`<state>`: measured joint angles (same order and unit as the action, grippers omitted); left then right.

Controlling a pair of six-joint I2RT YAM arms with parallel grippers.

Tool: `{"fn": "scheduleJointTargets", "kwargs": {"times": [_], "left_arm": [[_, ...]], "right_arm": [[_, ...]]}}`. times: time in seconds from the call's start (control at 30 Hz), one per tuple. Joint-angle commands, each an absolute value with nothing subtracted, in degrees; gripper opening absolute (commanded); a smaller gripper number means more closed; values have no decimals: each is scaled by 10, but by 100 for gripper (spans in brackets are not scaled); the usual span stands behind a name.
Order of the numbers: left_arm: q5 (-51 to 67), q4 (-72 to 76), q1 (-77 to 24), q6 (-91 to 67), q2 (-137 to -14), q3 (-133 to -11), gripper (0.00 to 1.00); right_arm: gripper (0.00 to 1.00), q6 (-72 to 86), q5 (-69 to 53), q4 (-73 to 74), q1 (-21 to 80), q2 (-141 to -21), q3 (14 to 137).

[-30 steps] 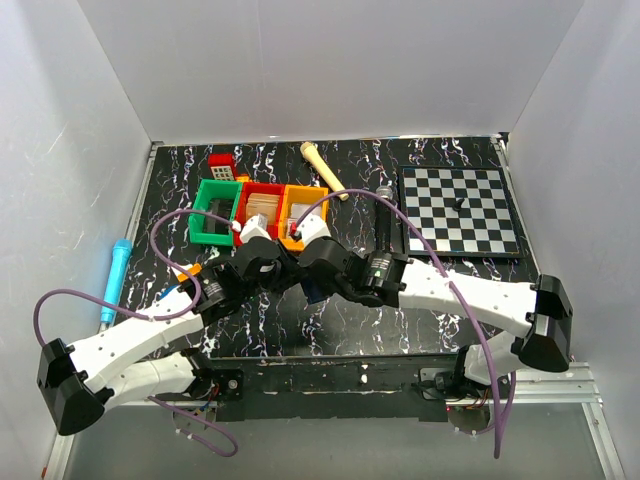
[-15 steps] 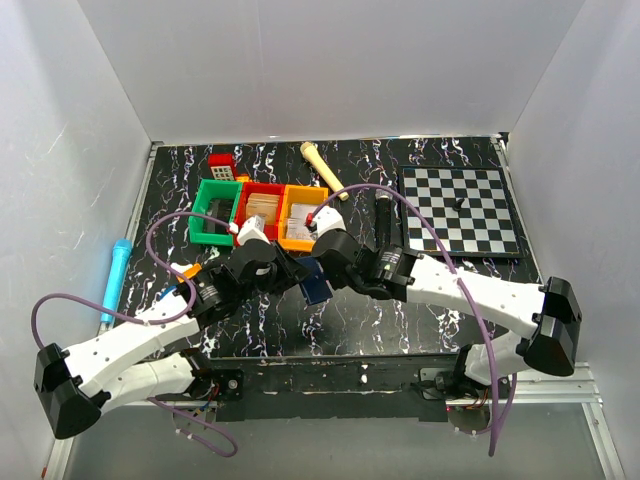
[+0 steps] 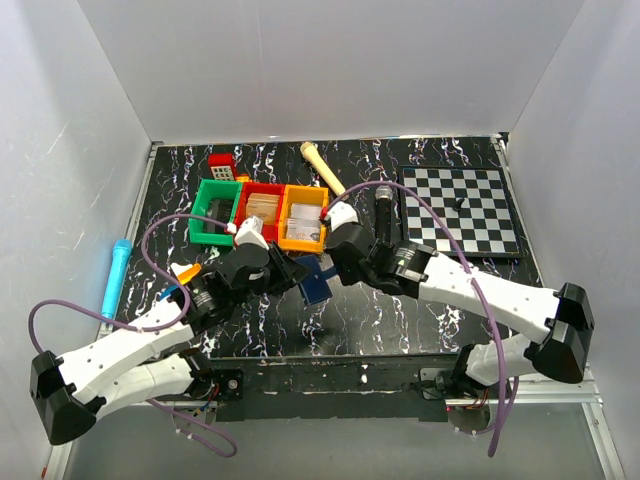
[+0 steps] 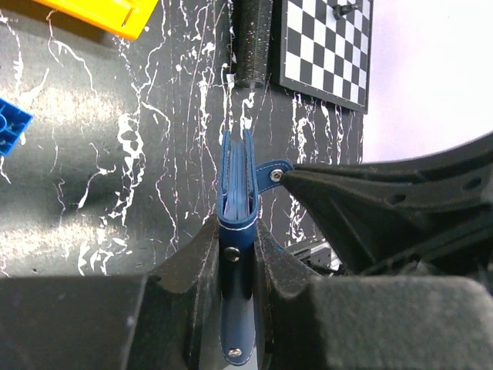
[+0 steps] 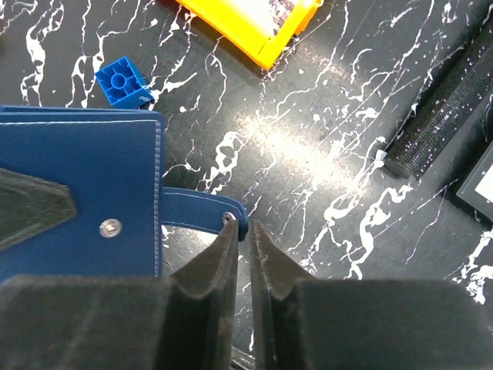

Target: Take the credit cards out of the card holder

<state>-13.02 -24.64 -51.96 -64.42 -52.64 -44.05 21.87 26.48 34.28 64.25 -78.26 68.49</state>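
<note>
The navy-blue card holder (image 3: 316, 284) stands on edge above the black marbled table between the two arms. My left gripper (image 3: 291, 272) is shut on its folded end; in the left wrist view the jaws (image 4: 237, 225) clamp the card holder (image 4: 236, 193), with pale blue layers showing in its open top. My right gripper (image 3: 336, 262) is shut on the tip of the snap tab (image 5: 196, 210), which sticks out sideways from the card holder (image 5: 77, 193); the right gripper (image 5: 241, 225) pinches the tab's end. The tab (image 4: 272, 170) is unsnapped. No card is out.
Green (image 3: 213, 212), red (image 3: 261, 208) and orange (image 3: 304, 216) bins stand behind the grippers. A chessboard (image 3: 460, 210) lies at the right, with a black cylinder (image 3: 383, 215) beside it. A small blue toy block (image 5: 123, 81) lies near the orange bin. A light blue toy microphone (image 3: 115, 275) lies at the left.
My right gripper has moved right and back, away from the left one, drawing the snap tab out from the card holder. The left gripper keeps hold and has shifted slightly.
</note>
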Motion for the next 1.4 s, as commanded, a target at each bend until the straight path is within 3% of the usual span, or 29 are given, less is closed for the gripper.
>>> {"fn": "scheduleJointTargets", "kwargs": {"times": [0.0,0.07,0.17,0.33,0.5,0.67,0.97,1.37], "left_arm": [[-121,-170,-519,-564,-479,-407,0],[-91,-129,-514,-525,-471,-387,0],[-48,-70,-509,-480,-463,-358,0],[17,81,-503,-446,-426,-276,0],[15,77,-497,-442,-405,-257,0],[23,66,-497,-439,-400,-271,0],[79,105,-486,-439,-377,-250,0],[158,170,-438,-462,-346,-210,0]], "right_arm": [[27,227,244,345,623,-728,674],[36,223,240,347,620,-709,672],[41,214,228,342,619,-676,669],[42,180,137,265,619,-603,632],[43,160,-32,229,619,-569,620],[34,171,-121,219,620,-605,617],[25,177,-110,210,609,-610,600],[23,193,-125,206,550,-586,573]]}}
